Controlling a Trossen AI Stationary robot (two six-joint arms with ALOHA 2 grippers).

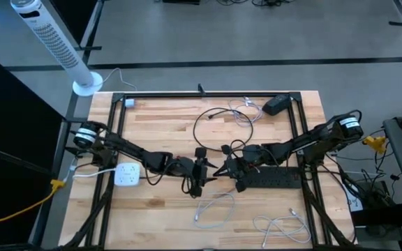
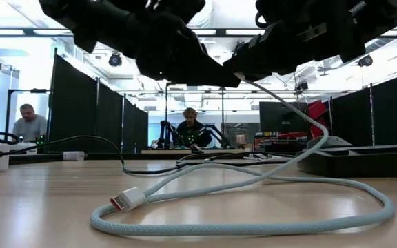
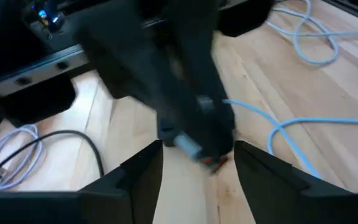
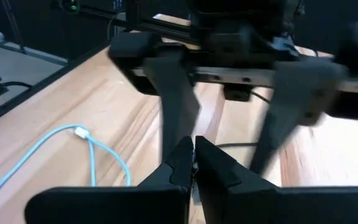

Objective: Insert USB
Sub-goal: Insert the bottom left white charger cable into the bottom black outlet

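At centre frame, a handover is being attempted. The left gripper (image 1: 202,172) is being held apart; the right gripper (image 1: 227,167) is pressed together, seemingly on the cable (image 2: 281,180). Alignment is being called for next.

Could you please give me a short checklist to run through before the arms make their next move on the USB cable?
1. Left gripper jaws open: ok, its fingers stand apart in the left wrist view.
2. Right gripper shut: ok, its fingertips meet in the right wrist view.
3. Both grippers close together mid-table: ok, they face each other in the high view.
4. USB plug held by the right gripper: cannot tell.
5. Power strip within reach: ok, it lies beside the right gripper.
6. Light blue cable clear of the arms: no, part of it rises to the grippers in the low view.
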